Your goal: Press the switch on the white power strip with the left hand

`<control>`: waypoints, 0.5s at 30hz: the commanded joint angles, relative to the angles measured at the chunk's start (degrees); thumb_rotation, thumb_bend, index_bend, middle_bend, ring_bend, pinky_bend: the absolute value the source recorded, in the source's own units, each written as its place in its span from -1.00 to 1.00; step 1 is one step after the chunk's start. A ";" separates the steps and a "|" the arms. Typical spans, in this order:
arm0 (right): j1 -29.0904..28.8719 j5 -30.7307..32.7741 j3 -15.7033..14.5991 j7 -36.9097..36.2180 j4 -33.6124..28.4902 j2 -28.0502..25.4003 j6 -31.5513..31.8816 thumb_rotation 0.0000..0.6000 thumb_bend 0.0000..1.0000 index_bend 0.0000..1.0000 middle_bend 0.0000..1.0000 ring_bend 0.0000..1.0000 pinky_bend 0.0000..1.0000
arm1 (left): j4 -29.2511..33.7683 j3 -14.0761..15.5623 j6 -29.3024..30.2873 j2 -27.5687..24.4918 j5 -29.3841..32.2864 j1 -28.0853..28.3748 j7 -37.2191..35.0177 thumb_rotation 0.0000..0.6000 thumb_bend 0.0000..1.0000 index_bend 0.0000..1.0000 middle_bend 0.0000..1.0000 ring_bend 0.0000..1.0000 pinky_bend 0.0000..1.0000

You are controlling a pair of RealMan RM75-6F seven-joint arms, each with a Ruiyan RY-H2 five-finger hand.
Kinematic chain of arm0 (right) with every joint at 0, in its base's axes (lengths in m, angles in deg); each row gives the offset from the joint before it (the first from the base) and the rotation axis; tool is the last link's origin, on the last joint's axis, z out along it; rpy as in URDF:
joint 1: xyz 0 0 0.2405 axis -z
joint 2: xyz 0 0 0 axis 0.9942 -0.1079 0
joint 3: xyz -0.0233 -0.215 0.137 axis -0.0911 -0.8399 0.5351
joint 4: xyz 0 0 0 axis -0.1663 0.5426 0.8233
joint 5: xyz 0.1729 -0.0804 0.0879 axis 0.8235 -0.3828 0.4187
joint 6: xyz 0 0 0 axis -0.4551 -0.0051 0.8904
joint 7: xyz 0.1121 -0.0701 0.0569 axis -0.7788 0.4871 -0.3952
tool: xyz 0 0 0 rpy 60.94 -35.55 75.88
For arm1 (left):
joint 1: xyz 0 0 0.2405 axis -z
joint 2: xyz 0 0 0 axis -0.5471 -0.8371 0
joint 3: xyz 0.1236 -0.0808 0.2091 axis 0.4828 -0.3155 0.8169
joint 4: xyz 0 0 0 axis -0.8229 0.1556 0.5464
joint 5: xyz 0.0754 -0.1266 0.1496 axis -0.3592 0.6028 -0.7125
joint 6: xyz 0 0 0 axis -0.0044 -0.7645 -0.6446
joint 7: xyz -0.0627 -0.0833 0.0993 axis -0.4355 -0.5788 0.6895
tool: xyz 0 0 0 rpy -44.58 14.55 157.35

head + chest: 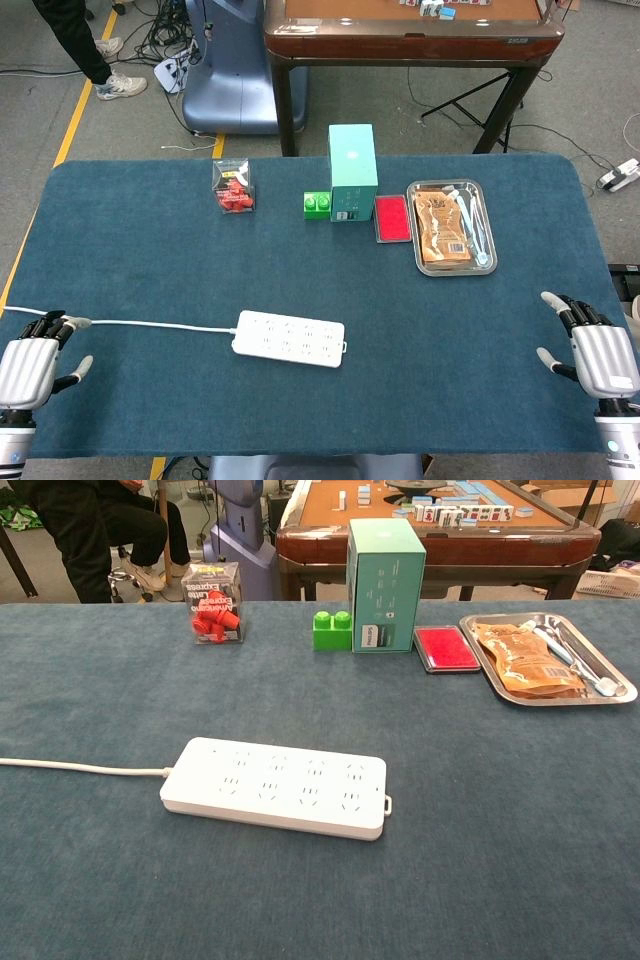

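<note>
The white power strip (289, 338) lies flat near the front middle of the blue table, its cord (150, 323) running off to the left. In the chest view the power strip (276, 785) shows several sockets, with a small loop (386, 804) at its right end. My left hand (33, 365) hovers at the table's front left corner, fingers apart and holding nothing, well left of the strip. My right hand (595, 353) hovers at the front right corner, also with fingers apart and empty. Neither hand appears in the chest view.
At the back stand a clear box of red pieces (232, 187), a green block (317, 204), a teal carton (353, 172), a red pad (393, 217) and a metal tray (480, 190) with a brown packet. A wooden table (410, 40) stands beyond.
</note>
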State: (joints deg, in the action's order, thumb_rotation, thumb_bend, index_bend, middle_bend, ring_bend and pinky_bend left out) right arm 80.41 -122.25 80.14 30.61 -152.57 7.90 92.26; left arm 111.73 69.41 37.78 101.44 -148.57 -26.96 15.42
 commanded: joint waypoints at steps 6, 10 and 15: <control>0.00 0.10 0.11 0.24 -0.36 -0.21 -0.04 1.00 -0.71 -0.60 -0.49 -0.50 -0.12 | -0.18 0.18 -0.30 0.25 -0.49 0.26 -0.53 1.00 -0.44 -0.19 -0.28 -0.58 -0.35; 0.09 0.10 0.15 0.29 -0.45 -0.23 0.12 1.00 -0.71 -0.60 -0.49 -0.50 -0.12 | 0.31 0.16 0.00 -0.04 -2.11 0.80 -2.12 1.00 -0.44 -0.25 -0.28 -0.47 -0.02; 0.07 0.14 0.13 0.63 -0.66 -0.15 0.00 1.00 -0.71 -0.60 -0.49 -0.50 -0.12 | 3.31 0.39 -0.58 -1.56 -5.37 2.39 -6.99 1.00 -0.44 -0.32 -0.08 -0.11 0.42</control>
State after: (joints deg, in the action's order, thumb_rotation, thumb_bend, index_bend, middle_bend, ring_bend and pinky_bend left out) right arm 80.50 -122.11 80.28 31.20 -153.21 7.74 92.30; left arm 113.48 69.65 37.61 100.73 -152.50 -25.44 10.40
